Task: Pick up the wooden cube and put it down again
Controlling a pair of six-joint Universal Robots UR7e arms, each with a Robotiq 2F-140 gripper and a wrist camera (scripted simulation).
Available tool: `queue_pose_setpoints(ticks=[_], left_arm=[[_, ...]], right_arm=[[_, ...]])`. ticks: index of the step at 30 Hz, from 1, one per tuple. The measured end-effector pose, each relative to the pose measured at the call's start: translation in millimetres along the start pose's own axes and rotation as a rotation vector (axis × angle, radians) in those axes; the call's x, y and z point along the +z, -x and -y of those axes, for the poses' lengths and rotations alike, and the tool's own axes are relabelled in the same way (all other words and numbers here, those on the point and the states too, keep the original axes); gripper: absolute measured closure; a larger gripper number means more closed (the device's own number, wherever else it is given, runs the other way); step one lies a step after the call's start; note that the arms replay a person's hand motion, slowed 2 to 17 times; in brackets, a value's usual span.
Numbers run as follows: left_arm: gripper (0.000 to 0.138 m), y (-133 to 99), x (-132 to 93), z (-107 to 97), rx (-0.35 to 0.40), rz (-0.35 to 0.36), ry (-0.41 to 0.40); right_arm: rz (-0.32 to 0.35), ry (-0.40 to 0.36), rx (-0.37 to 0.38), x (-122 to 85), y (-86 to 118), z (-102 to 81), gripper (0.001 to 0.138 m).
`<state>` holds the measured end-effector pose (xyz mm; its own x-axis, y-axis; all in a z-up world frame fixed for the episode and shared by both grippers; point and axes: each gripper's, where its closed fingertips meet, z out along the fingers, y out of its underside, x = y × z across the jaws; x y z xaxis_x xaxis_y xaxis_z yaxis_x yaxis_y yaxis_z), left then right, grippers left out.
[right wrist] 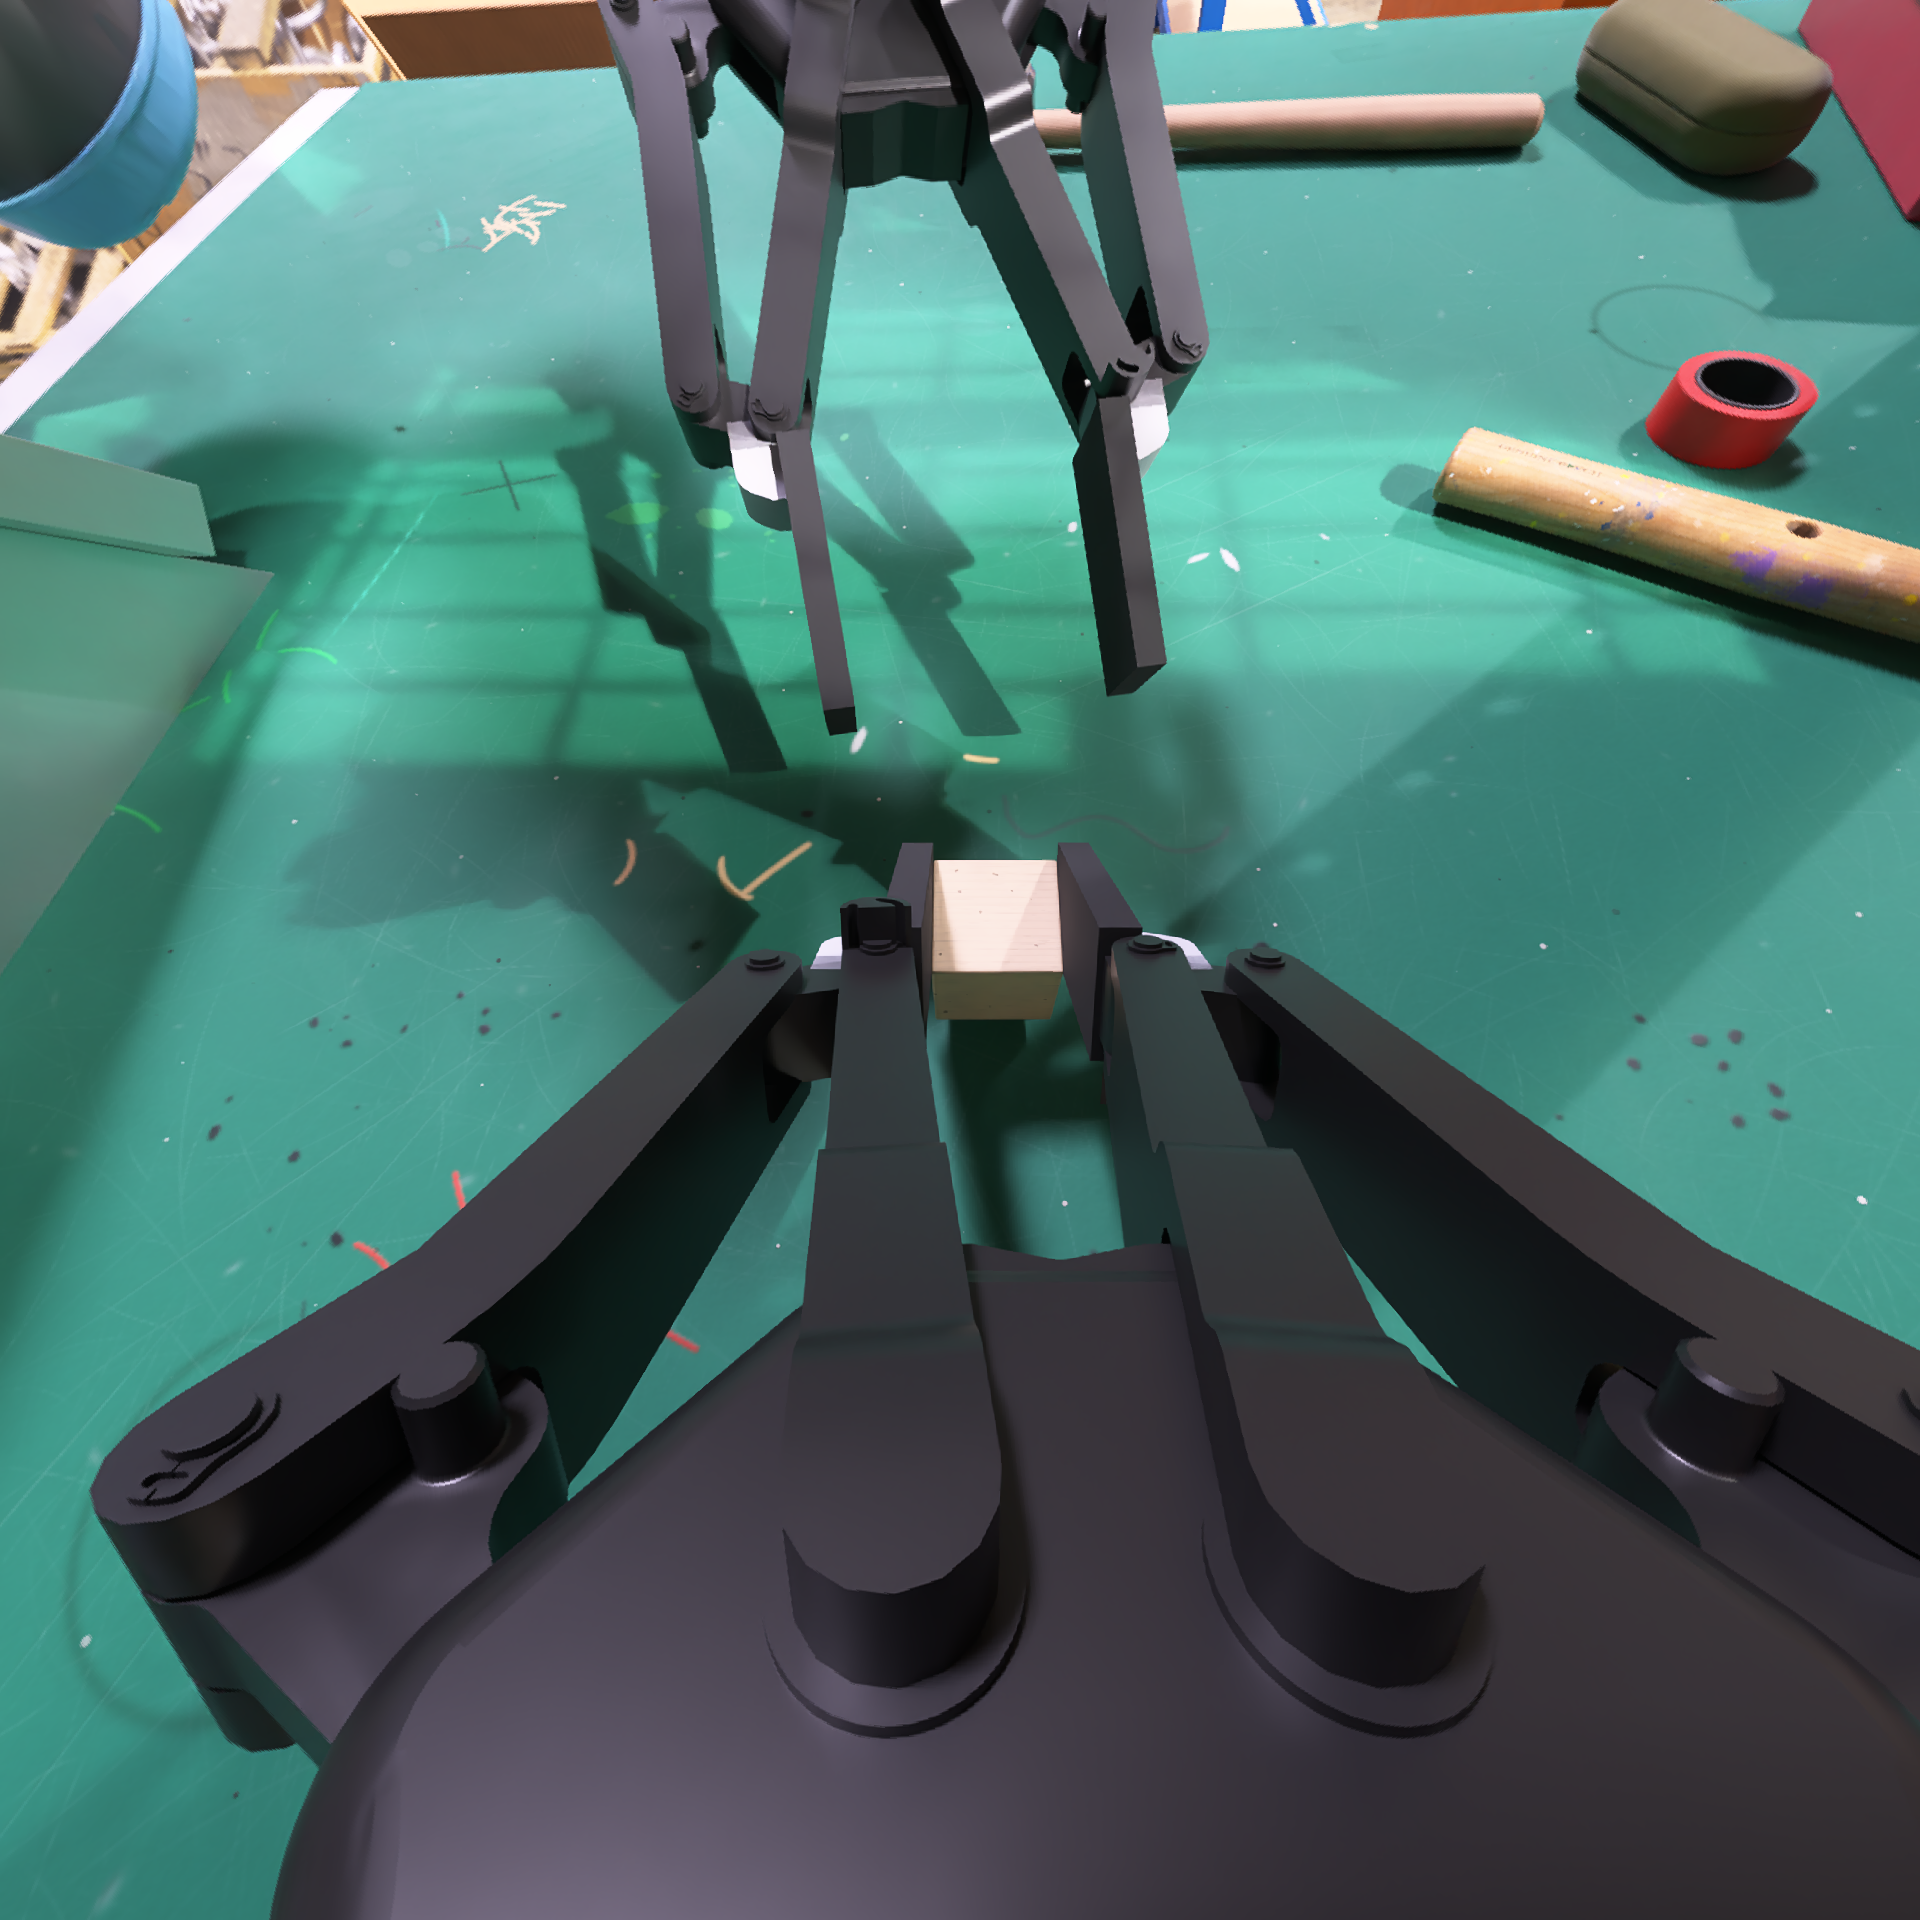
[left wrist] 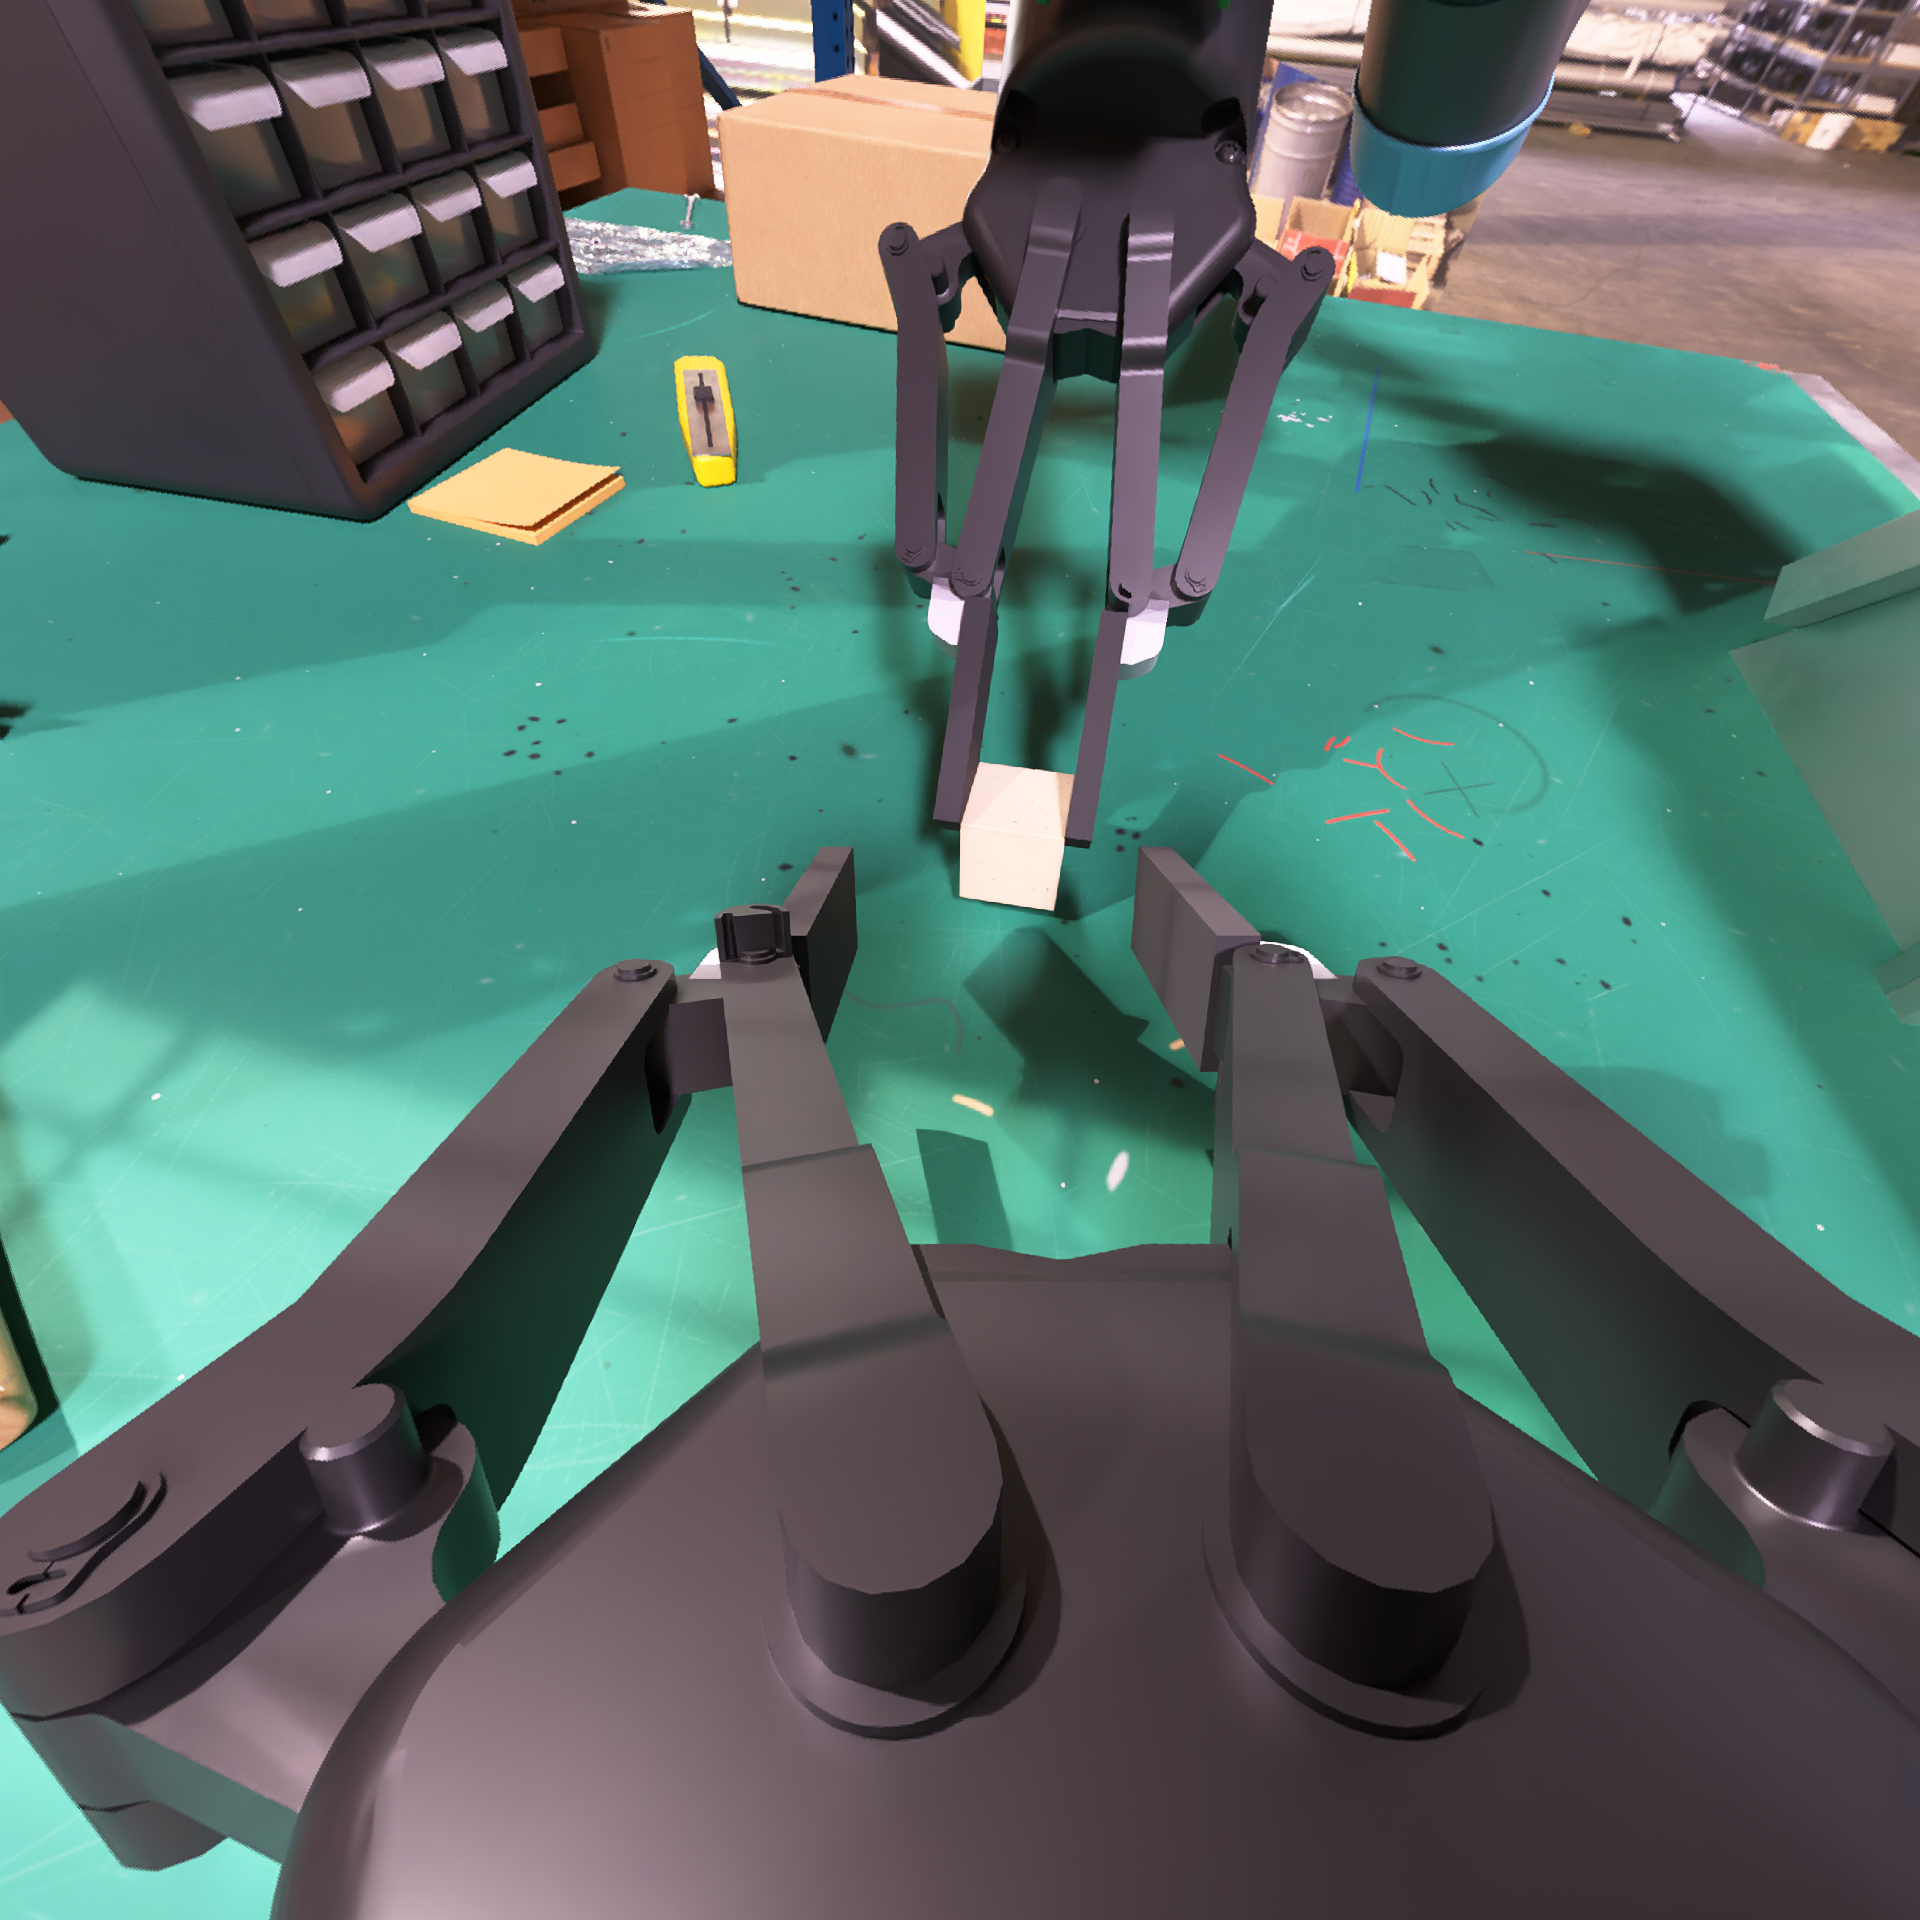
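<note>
both jaws of the right gripper (right wrist: 995,914) were pressed against the two opposite sides of the wooden cube (right wrist: 995,940), so the cube was grasped between them. in the left wrist view the same gripper (left wrist: 1013,826) came down from 12 o'clock, and its two thin fingers (left wrist: 961,727) stood on each side of the cube (left wrist: 1013,847). if the cube touched the green mat (left wrist: 416,727) or was a little above it, i could not tell; a dark shadow lay just under it toward 6 o'clock.

the left gripper (left wrist: 995,914) was released, its jaws spread wide with nothing between them, and it hung near the cube at its 6 o'clock side without touching it. in the right wrist view this gripper (right wrist: 982,696) was seen at 12 o'clock from the cube, above the mat (right wrist: 1455,831), with its shadow on the mat under it.

on the mat in the left wrist view, a yellow knife (left wrist: 705,421) and a flat orange pad (left wrist: 517,495) lay at 10 o'clock from the cube, beside a dark drawer cabinet (left wrist: 312,239), and a cardboard box (left wrist: 842,197) stood at 12 o'clock. in the right wrist view, a red tape roll (right wrist: 1730,407) and a wooden handle (right wrist: 1683,530) lay at 2 o'clock, well apart from the cube. a brown tube (right wrist: 1299,120) and an olive case (right wrist: 1704,88) were farther at 1 o'clock.
</note>
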<state>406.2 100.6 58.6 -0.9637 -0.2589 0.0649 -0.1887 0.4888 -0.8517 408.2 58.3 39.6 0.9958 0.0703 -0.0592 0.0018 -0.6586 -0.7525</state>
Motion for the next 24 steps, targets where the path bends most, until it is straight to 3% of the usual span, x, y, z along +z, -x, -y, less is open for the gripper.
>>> queue_pose_setpoints(ticks=[9, 15, 24], left_arm=[[0.067, 0, -1, 0, 0.002, -0.001, -0.002], [0.067, 0, -2, 1, 0.002, 0.001, -0.006], [0.067, 1, -5, 3, 0.003, 0.005, -0.014]], right_arm=[[-0.005, 0.019, -0.004, 5, -2, -4.2, 0.107], [-0.024, 0.027, -0.011, 4, -3, -5.1, 0.09], [-0.056, 0.023, -0.039, -16, 1, -4.4, 0.083]])
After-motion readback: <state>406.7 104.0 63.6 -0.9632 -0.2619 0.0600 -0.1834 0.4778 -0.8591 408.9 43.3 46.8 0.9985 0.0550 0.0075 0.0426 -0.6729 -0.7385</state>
